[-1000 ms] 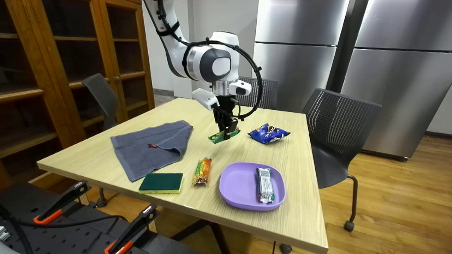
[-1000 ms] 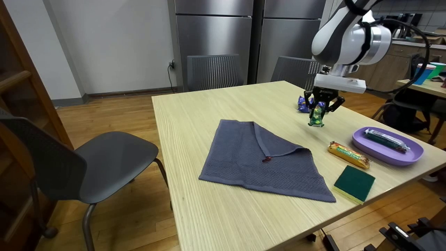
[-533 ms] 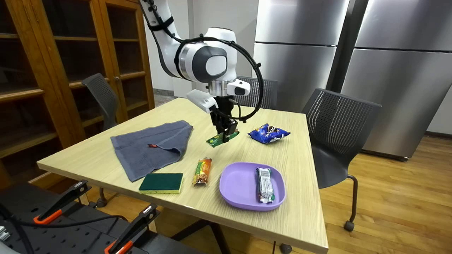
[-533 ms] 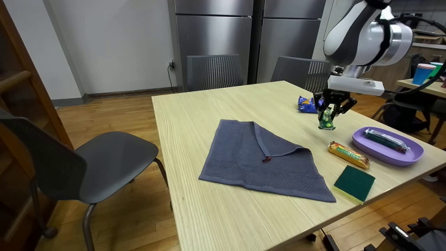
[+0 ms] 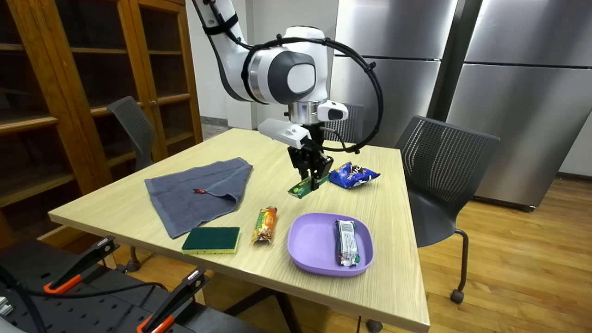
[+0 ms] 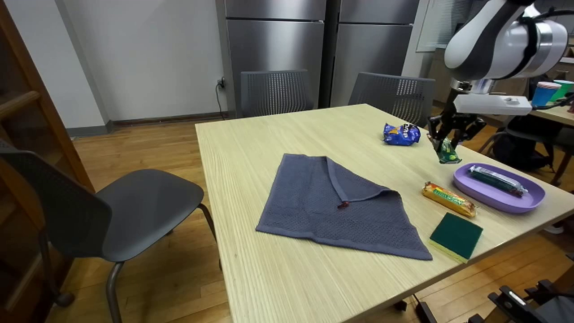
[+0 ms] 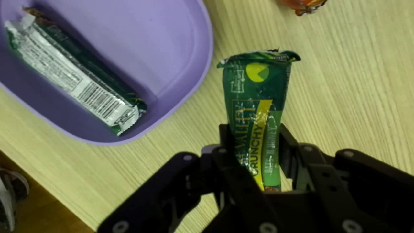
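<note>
A green granola bar (image 7: 255, 87) with a yellow stripe is pinched between the fingers of my gripper (image 7: 255, 139) in the wrist view. Both exterior views show this green bar (image 5: 300, 188) held above the table and tilted, its lower end pointing away from the blue packet (image 5: 352, 175). The nearby purple plate (image 5: 311, 243) carries another bar (image 7: 74, 77) in a white and green wrapper, barcode side showing. An orange-wrapped bar (image 6: 448, 198) lies on the table beside the plate; only its tip enters the top of the wrist view.
A green and yellow sponge (image 5: 211, 239) lies near the table edge. The grey-blue cloth (image 6: 341, 211), one corner folded over, covers part of the tabletop. Dark chairs (image 5: 434, 185) stand around the table (image 6: 287, 269). Clamps (image 5: 171, 296) are fixed on a black surface at the front.
The gripper, with the green bar in its grasp, has shifted right in both exterior views, now closer to the purple plate. The bar has tilted more. Objects on the table have stayed put.
</note>
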Motion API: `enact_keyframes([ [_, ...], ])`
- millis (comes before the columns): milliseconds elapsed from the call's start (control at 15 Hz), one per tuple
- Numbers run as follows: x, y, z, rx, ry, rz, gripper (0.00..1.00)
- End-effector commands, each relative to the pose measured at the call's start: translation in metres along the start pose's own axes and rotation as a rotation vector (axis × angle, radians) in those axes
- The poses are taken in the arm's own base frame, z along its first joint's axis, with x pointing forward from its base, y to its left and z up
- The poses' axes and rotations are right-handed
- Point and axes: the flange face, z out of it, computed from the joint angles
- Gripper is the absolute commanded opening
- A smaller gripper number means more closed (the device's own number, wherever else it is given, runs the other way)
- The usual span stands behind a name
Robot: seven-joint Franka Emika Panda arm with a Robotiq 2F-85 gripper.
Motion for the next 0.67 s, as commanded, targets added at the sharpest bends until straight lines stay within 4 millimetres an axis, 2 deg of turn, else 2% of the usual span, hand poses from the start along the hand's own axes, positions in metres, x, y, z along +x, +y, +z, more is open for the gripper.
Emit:
enact_keyframes([
  [0, -0.005, 0.022, -0.008, -0.028, -0.010, -0.084, 0.11],
  [600, -0.019, 0.052, 0.013, -0.108, -0.050, -0.275, 0.11],
])
